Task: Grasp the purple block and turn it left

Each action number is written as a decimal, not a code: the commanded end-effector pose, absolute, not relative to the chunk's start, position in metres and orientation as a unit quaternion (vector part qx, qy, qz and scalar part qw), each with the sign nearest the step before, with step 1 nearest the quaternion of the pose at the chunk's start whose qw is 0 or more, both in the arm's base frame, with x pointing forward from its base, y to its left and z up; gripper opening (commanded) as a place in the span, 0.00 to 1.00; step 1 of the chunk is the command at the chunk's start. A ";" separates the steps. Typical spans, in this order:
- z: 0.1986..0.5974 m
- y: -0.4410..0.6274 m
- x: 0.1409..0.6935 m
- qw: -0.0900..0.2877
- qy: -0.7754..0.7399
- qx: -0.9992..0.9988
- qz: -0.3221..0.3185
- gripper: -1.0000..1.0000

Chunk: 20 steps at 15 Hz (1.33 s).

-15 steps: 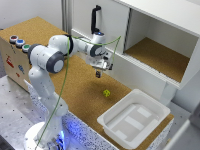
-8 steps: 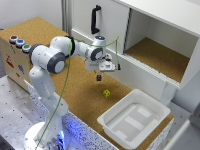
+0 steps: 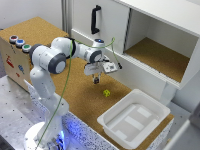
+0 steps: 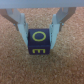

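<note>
My end effector (image 4: pixel 42 31) points straight down over the cork-topped bench (image 3: pixel 75 100), with the purple block (image 4: pixel 39 44) sitting between its two fingers (image 4: pixel 21 30). In the wrist view the block shows a dark face marked with yellow letters, and each finger stands just beside one of its side faces. The jaws are narrow, set about the block's width; I cannot tell whether the pads are pressing on it or merely flanking it. In the exterior view the block (image 3: pixel 96 80) is a small dark shape at the fingertips, low over the bench, and I cannot tell whether it rests on the surface. I judge the vertical approach and centred straddle suit a turn about the upright axis. The yellow-green piece (image 3: pixel 106 93) lies near, apart from the block, and the white tray (image 3: pixel 112 125) stands well clear.
</note>
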<state>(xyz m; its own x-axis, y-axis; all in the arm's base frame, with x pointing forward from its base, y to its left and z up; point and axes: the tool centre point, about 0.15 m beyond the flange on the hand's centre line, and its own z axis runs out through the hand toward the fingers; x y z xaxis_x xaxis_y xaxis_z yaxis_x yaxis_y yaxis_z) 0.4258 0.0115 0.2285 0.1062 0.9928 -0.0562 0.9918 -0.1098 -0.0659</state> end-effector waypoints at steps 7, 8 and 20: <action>0.217 0.011 0.418 0.017 -0.693 -0.719 0.051 1.00; 0.225 0.011 0.416 0.016 -0.685 -0.727 0.043 1.00; 0.318 -0.011 0.403 0.006 -0.603 -0.797 -0.019 1.00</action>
